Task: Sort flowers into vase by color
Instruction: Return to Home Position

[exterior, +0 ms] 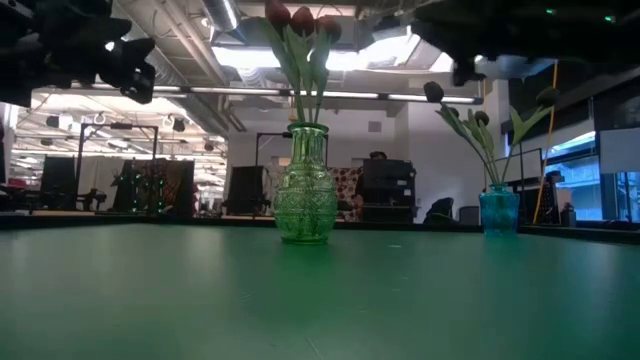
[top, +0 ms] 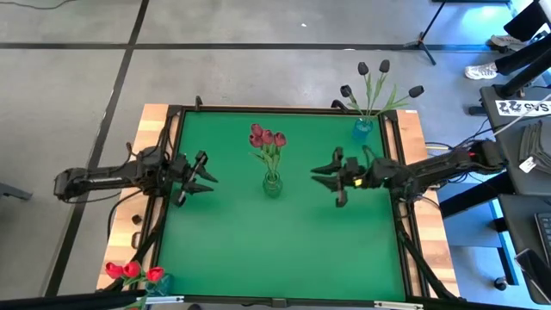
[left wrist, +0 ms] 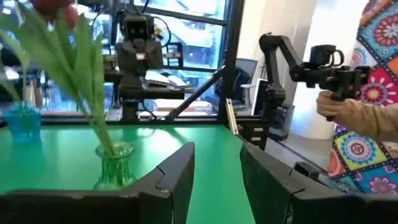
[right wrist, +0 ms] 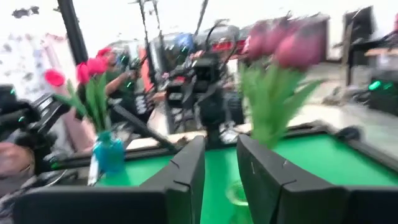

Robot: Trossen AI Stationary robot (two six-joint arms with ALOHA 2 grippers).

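Dull pink-red tulips (top: 268, 138) stand with their stems in a green glass vase (top: 272, 184) at the table's middle. Black tulips (top: 376, 80) stand in a blue vase (top: 362, 129) at the far right corner. Bright red tulips (top: 133, 271) stand in a blue vase (top: 161, 282) at the near left corner. My left gripper (top: 203, 176) hovers open left of the green vase (left wrist: 114, 165). My right gripper (top: 330, 178) hovers open to its right, holding nothing, facing the pink-red tulips (right wrist: 287, 43).
The green mat (top: 284, 241) has a dark raised frame (top: 403, 215) around it, on a wooden table. Open mat lies toward the near edge. A person's hand (left wrist: 339, 106) holding a device shows in the room beyond, and another arm (left wrist: 286, 53) stands there.
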